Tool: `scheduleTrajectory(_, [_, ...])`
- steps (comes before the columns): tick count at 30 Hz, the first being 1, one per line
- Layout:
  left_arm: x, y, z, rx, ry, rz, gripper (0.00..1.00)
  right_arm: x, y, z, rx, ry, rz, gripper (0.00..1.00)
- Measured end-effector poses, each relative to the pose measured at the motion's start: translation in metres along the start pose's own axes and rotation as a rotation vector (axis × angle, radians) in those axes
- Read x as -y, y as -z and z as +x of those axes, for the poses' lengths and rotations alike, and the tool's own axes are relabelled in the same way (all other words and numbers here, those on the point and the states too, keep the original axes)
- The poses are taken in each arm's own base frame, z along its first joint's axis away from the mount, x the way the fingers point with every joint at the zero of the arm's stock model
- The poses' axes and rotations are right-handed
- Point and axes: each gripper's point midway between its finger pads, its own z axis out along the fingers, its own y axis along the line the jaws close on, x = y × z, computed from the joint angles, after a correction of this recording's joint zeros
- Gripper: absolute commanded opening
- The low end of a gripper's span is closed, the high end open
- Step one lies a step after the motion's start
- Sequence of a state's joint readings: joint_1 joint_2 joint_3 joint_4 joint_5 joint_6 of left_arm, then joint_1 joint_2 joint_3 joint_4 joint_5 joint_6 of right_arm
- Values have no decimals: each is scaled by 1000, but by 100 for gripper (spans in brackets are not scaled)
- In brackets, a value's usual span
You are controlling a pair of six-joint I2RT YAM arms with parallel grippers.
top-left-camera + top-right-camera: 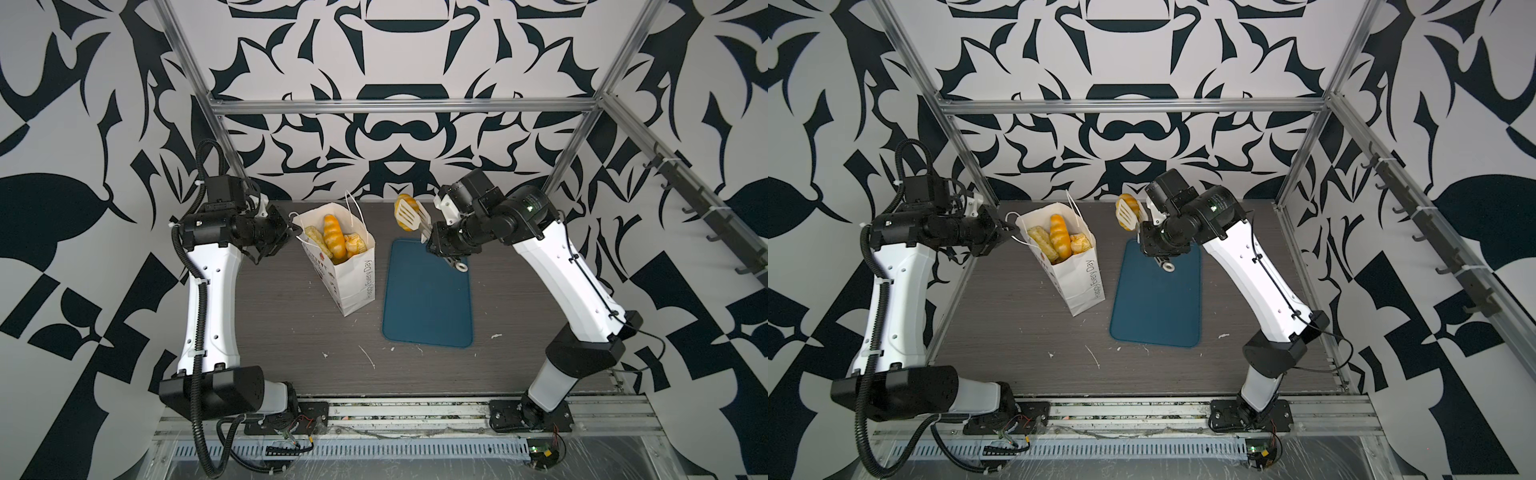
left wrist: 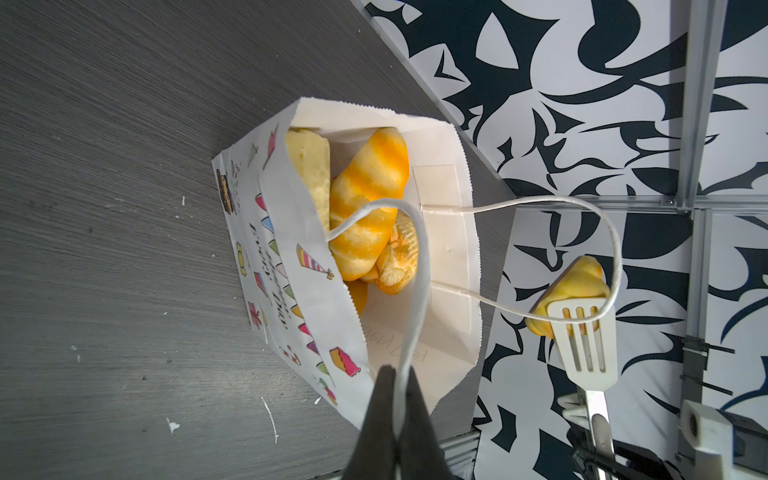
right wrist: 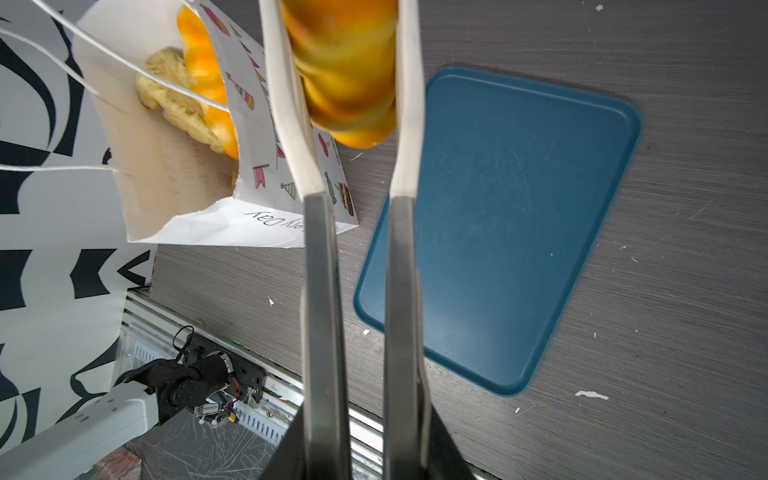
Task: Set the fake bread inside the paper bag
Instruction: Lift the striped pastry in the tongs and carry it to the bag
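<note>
Golden fake bread (image 3: 349,70), far end cropped, lengthwise between tongs (image 3: 322,311). Squeezed shut by right fingers (image 3: 291,461). Paper bag (image 2: 449,249) handle (image 2: 415,328) pinched between left fingers (image 2: 376,419).

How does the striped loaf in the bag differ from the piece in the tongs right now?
The striped loaf sits inside the paper bag, packed among other pastries; the tong-held pastry hangs in the air outside it, pinched between the tongs. The loaf looks longer; the held piece is shorter and ridged. Both are glossy golden-orange.
</note>
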State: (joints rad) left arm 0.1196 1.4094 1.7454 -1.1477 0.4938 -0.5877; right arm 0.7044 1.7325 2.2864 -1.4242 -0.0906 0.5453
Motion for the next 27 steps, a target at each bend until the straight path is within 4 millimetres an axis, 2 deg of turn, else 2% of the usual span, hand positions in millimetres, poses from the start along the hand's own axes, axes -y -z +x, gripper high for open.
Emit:
scheduleTrajectory(10, [0,0,0,0,0,0,0,-20,13,-7,50,35,-62,34])
scheduleTrajectory(19, [0,0,0,0,2,0,0,-64,21,-12,102,131,-176,34])
scheduleTrajectory(27, [0,0,0,0,4,0,0,-93,24,-10,121,199,-245,35])
